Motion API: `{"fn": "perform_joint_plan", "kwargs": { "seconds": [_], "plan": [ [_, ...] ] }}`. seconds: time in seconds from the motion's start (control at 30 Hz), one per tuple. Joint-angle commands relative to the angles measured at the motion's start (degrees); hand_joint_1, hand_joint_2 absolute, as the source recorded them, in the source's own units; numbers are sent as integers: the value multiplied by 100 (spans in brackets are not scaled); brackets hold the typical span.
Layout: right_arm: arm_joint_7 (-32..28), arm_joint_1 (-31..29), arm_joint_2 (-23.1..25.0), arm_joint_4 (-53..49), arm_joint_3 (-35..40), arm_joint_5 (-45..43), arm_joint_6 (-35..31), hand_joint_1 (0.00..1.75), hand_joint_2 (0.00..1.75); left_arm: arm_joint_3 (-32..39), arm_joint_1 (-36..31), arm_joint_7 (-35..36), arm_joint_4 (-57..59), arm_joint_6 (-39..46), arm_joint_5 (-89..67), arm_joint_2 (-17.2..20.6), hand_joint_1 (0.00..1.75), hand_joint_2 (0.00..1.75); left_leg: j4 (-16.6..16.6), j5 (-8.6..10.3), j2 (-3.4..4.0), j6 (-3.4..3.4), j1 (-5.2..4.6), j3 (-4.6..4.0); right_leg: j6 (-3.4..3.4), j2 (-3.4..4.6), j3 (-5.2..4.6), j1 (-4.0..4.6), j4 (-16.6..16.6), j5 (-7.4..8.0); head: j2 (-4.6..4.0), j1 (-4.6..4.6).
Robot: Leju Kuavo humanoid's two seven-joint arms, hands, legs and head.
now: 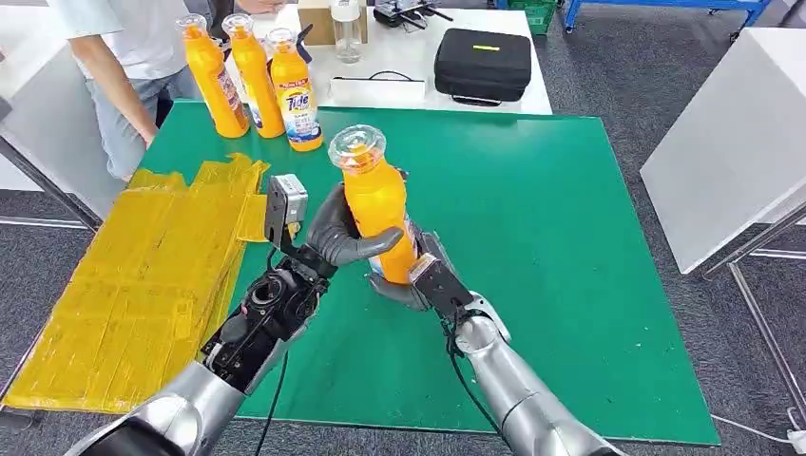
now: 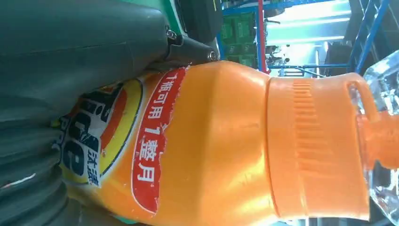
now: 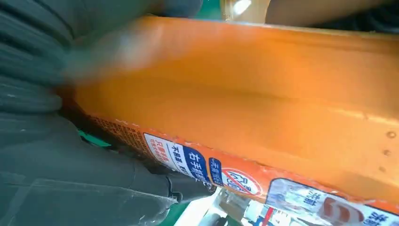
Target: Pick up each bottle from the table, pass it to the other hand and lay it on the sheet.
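Above the green table, both the left hand and right hand grip the upright bottle.

bottle upright mid-table, sheet left, three bottles behind

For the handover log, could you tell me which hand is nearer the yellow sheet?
Left. The left hand grips the held bottle on the side facing the yellow sheet; the right hand holds its base, farther away.
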Motion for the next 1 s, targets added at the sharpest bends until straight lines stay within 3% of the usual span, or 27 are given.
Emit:
{"fn": "perform_joint_plan", "kwargs": {
  "seconds": [0.03,0.57,0.6,0.63,0.87,1.0],
  "plan": [
    [-33,-188,-20,84,537,-10,80,175,175,-15,-138,38,253,110,-25,-97,175,175,3,-12,2,-10,5,20,-11,-3,20,7,0,-9,0,-2],
    [23,-5,-131,-451,425,121,146,175,175,196,-143,98,157,304,108,-89,175,175,11,-25,-3,-15,8,36,-17,-12,37,10,8,-23,0,0],
    [67,26,-121,-531,365,106,90,38,175,233,-132,97,141,335,116,-76,175,175,4,-14,-2,-11,4,22,-12,-8,22,6,3,-13,0,0],
    [66,84,-154,-711,329,77,82,0,175,283,-110,92,106,377,123,-47,175,175,8,-20,2,-13,6,30,-15,-6,29,8,6,-17,0,-2],
    [910,680,-565,-2574,163,-359,39,0,175,908,-68,-236,100,1553,-449,145,175,175,9,-25,0,-16,8,37,-18,-9,36,10,6,-22,0,0],
    [1188,753,-672,-2776,70,-659,89,0,175,1171,-56,-235,236,1562,-368,232,175,175,7,-25,4,-17,8,39,-18,-5,37,11,4,-19,0,-2]
  ]
}}
